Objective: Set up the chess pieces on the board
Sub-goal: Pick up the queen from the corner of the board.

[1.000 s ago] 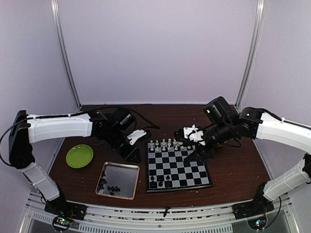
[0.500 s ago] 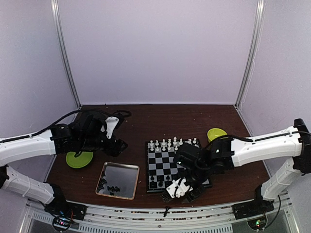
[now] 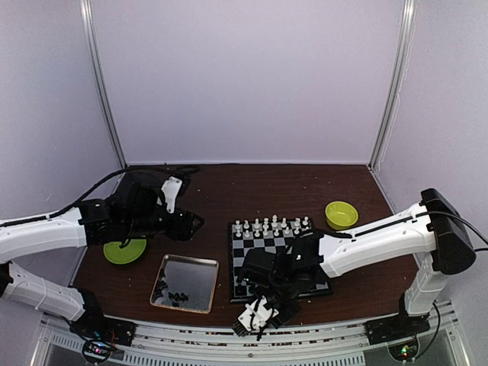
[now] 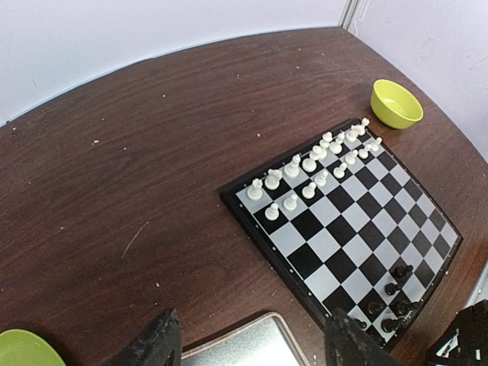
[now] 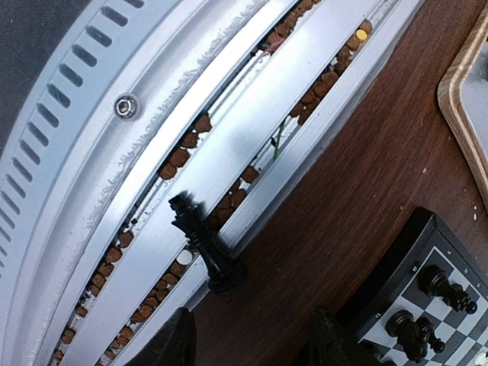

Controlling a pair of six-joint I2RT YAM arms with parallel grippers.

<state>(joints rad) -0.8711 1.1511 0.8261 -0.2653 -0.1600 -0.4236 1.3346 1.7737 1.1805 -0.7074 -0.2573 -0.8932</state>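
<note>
The board [image 3: 293,263] lies right of centre on the table. White chess pieces [image 3: 271,225] fill its far rows, and a few black ones [image 3: 250,284] stand at its near left corner. One tall black piece [image 5: 204,242] stands alone off the board, at the table's front edge by the metal rail. My right gripper [image 3: 255,316] [image 5: 248,343] is low over that edge, open, with the piece just beyond its fingertips. The left gripper [image 3: 189,223] [image 4: 252,347] hangs open and empty, left of the board [image 4: 343,229] and above the tray's far edge.
A shiny metal tray [image 3: 184,282] left of the board holds a few black pieces [image 3: 174,296]. A green plate [image 3: 124,250] lies at the left and a green bowl [image 3: 341,214] at the back right. The ribbed metal rail [image 5: 152,137] runs along the table's front edge.
The left gripper has opened and drawn back left from the board's edge. The right arm has swung from the board's far right side to the table's front edge.
</note>
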